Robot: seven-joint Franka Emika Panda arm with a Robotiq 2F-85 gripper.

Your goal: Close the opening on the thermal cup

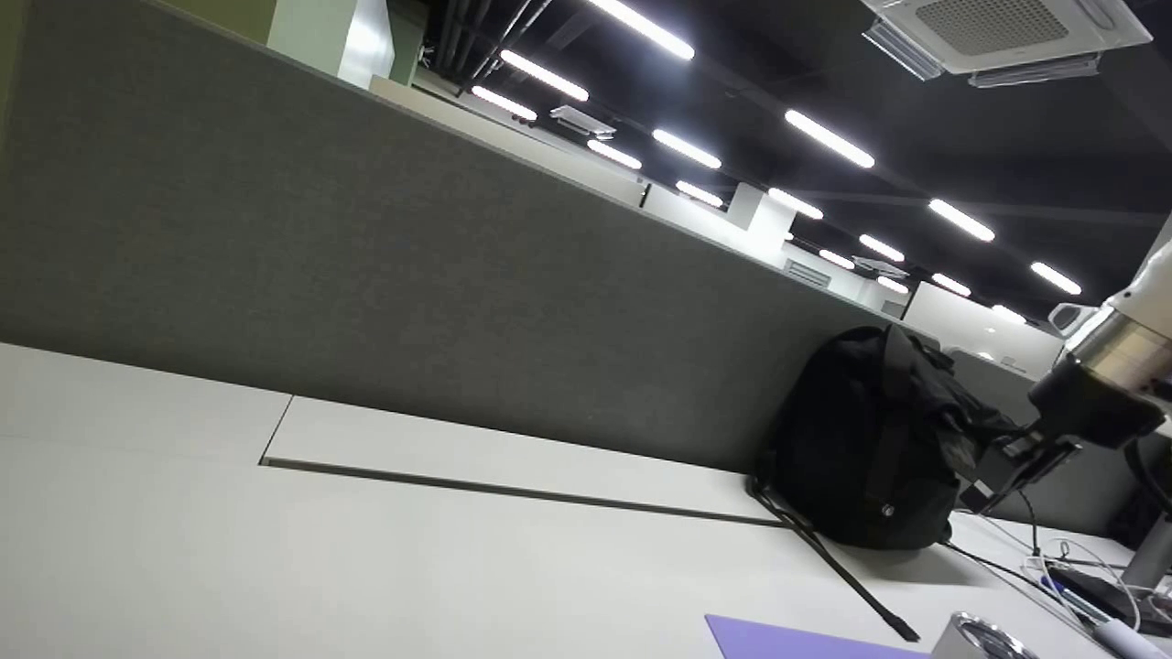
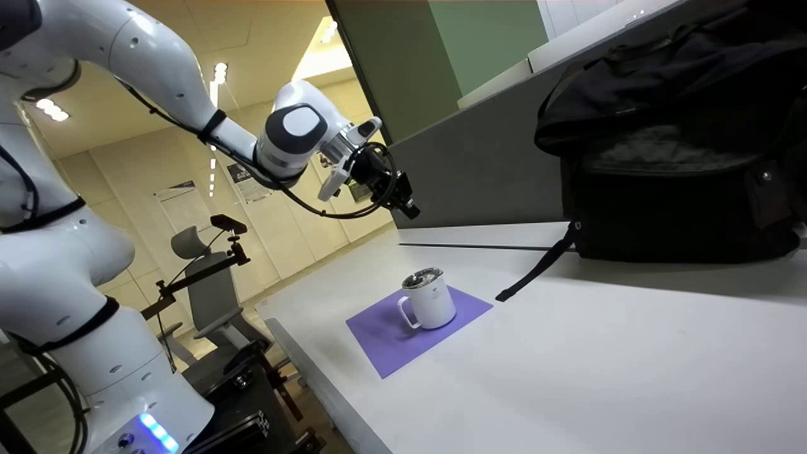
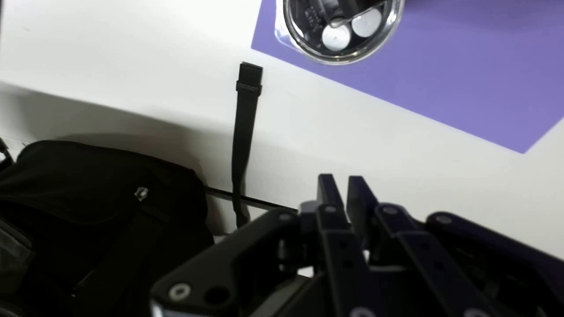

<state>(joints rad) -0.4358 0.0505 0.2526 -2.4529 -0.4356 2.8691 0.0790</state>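
A white thermal cup with a handle (image 2: 435,302) stands upright on a purple mat (image 2: 378,334). In an exterior view, only the cup's top (image 1: 957,641) shows at the bottom edge. Its clear lid (image 3: 337,38) is cut off at the top of the wrist view. A dark, see-through tab (image 3: 352,8) lies across the lid above two silver discs; I cannot tell whether the opening is covered. My gripper (image 3: 341,177) is empty, its fingertips a narrow gap apart. In an exterior view, the gripper (image 2: 410,210) hangs above and behind the cup, clear of it.
A black backpack (image 2: 681,208) stands against the grey partition (image 1: 412,229). Its loose strap (image 3: 244,119) lies on the white table toward the mat. Cables (image 1: 1035,572) lie beyond the backpack. The table's edge (image 2: 328,384) runs on the robot's side.
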